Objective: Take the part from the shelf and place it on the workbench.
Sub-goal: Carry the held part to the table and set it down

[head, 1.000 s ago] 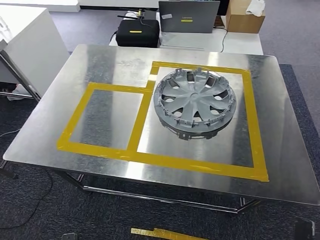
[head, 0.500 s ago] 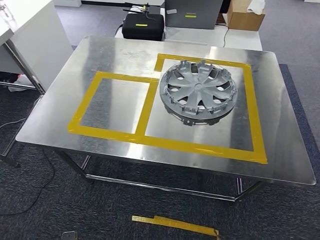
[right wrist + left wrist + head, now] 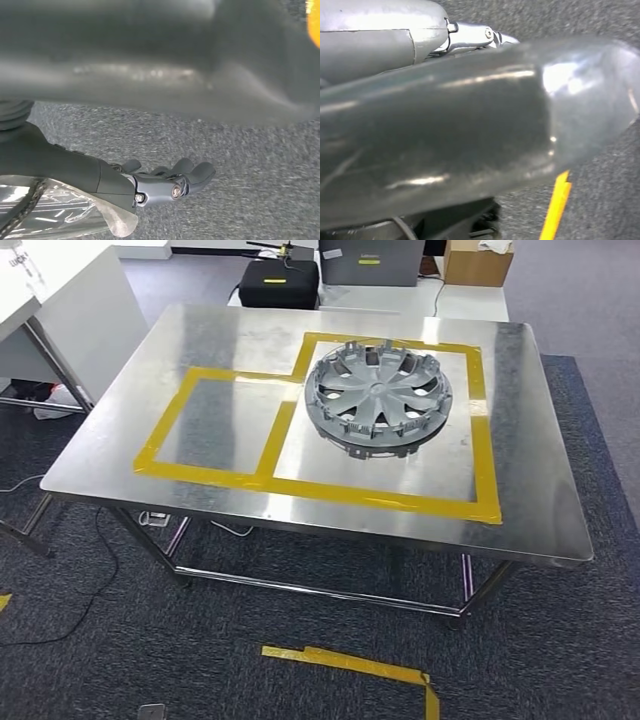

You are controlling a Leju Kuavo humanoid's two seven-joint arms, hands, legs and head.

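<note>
A grey wheel cover (image 3: 377,395) lies flat on the steel workbench (image 3: 528,490), inside the larger of two yellow-taped rectangles. The smaller taped rectangle (image 3: 215,425) to its left holds nothing. My right hand (image 3: 170,182) hangs over the grey carpet with its fingers stretched out and nothing in them. A small part of my left hand (image 3: 471,35) shows as a grey cover and a silver link over the carpet; how its fingers lie is hidden.
A white table (image 3: 75,310) stands at the far left. Behind the workbench are a black case (image 3: 279,285), a laptop (image 3: 370,260) and a cardboard box (image 3: 475,260). Yellow tape (image 3: 347,665) marks the carpet in front, and cables (image 3: 68,620) trail by the left legs.
The whole picture has shifted: the camera has drawn back from the workbench, which now looks smaller with more carpet in front. The wheel cover stays in its taped rectangle.
</note>
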